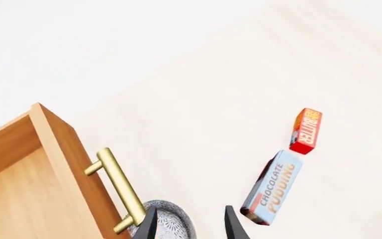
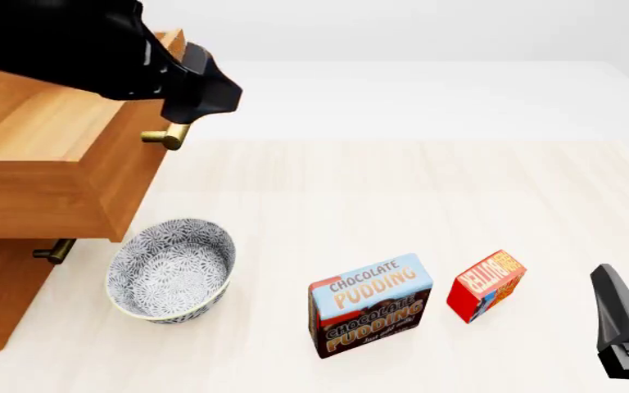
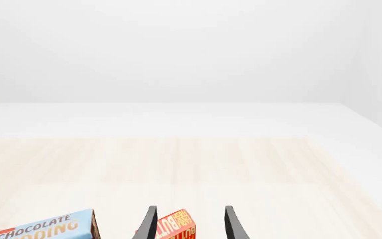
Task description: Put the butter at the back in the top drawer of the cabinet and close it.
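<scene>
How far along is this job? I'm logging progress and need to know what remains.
Done: the light wooden top drawer with the brass bar handle is pulled open, and the left gripper is open beside that handle. In hand: nothing; the right gripper is open, lined up on the small red butter box, which lies on the table. Left: grasp, place inside, close.

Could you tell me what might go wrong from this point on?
The butter lies flat near the pudding box; the open right gripper could tip it or bump the box. The bowl sits just under the open top drawer, so a dropped butter might land there.
</scene>
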{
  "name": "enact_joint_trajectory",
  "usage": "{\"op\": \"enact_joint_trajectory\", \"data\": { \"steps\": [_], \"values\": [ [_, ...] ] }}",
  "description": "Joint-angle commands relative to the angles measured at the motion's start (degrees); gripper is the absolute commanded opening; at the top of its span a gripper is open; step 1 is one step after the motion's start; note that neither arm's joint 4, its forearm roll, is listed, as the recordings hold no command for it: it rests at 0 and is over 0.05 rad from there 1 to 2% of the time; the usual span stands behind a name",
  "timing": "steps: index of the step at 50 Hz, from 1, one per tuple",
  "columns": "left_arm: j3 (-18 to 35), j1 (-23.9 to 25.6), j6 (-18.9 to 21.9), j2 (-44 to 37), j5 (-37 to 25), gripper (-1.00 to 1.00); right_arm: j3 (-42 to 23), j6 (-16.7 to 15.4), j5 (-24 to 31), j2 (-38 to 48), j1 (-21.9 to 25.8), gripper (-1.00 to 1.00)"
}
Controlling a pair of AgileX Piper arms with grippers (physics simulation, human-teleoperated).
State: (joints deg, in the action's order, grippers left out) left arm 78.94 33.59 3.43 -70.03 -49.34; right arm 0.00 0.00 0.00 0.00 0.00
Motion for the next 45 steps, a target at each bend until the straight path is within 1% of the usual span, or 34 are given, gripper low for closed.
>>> {"op": "enact_joint_trajectory", "data": {
  "steps": [1, 9, 16, 23, 29, 36, 45],
  "values": [
    [0.99, 1.09, -0.08, -2.56, 1.03, 1.0, 0.0, 0.0, 0.0, 0.0, 0.0, 1.0],
    [2.82, 3.12, 0.13, -6.27, 2.08, 1.0, 0.0, 0.0, 0.0, 0.0, 0.0, 1.0],
    [5.67, 4.69, -0.2, -10.08, 2.4, 1.0, 0.0, 0.0, 0.0, 0.0, 0.0, 1.0],
    [6.83, 5.82, -0.24, -13.86, 3.05, 1.0, 0.0, 0.0, 0.0, 0.0, 0.0, 1.0],
    [9.86, 7.69, -1.09, -17.08, 3.06, 1.0, 0.0, 0.0, 0.0, 0.0, 0.0, 1.0],
    [12.05, 8.81, -1.45, -19.41, 2.92, 1.0, 0.0, 0.0, 0.0, 0.0, 0.0, 1.0],
    [12.69, 9.66, -1.95, -21.52, 3.96, 1.0, 0.0, 0.0, 0.0, 0.0, 0.0, 1.0]
  ]
}}
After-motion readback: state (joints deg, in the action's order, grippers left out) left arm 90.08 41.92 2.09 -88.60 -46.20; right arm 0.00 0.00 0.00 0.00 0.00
